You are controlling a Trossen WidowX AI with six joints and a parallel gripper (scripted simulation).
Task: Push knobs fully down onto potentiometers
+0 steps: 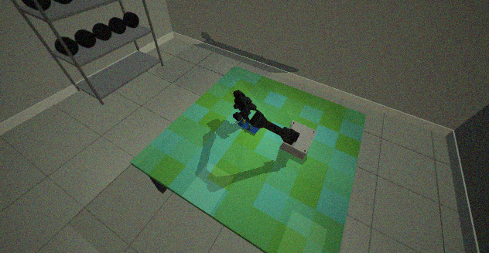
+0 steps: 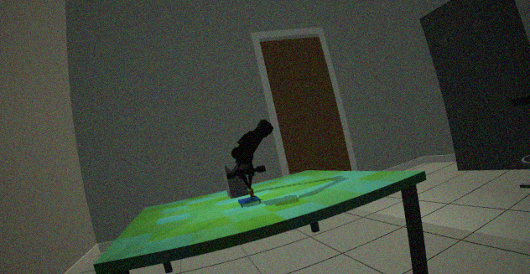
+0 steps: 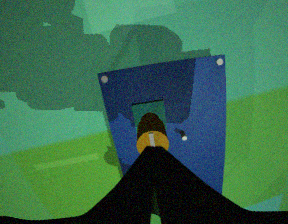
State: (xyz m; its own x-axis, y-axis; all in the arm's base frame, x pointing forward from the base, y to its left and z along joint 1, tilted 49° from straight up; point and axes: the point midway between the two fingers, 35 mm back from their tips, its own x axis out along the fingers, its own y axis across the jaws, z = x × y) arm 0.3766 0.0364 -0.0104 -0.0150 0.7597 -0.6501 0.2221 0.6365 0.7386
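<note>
The blue circuit board (image 1: 253, 131) (image 2: 244, 204) (image 3: 209, 125) stands on the table under my gripper. One knob (image 3: 151, 130), dark brown with an orange top and a white pointer line, stands up from it; in the top and exterior views it is only a small orange spot. My gripper (image 2: 250, 188) (image 3: 153, 153) is shut, with nothing seen between its fingers. Its tips are right at the orange top in the wrist view; whether they touch it I cannot tell. The other knob cannot be made out clearly; the black fingers hide the near part of the board. The gap under the knob is not visible.
The green patchwork table top (image 1: 228, 206) (image 2: 201, 223) carries the board and the arm's pale base block (image 1: 303, 132). A small dark part with a bright tip (image 3: 183, 136) sits right of the knob. Pale screw heads (image 3: 104, 79) (image 3: 220, 62) mark two board corners.
</note>
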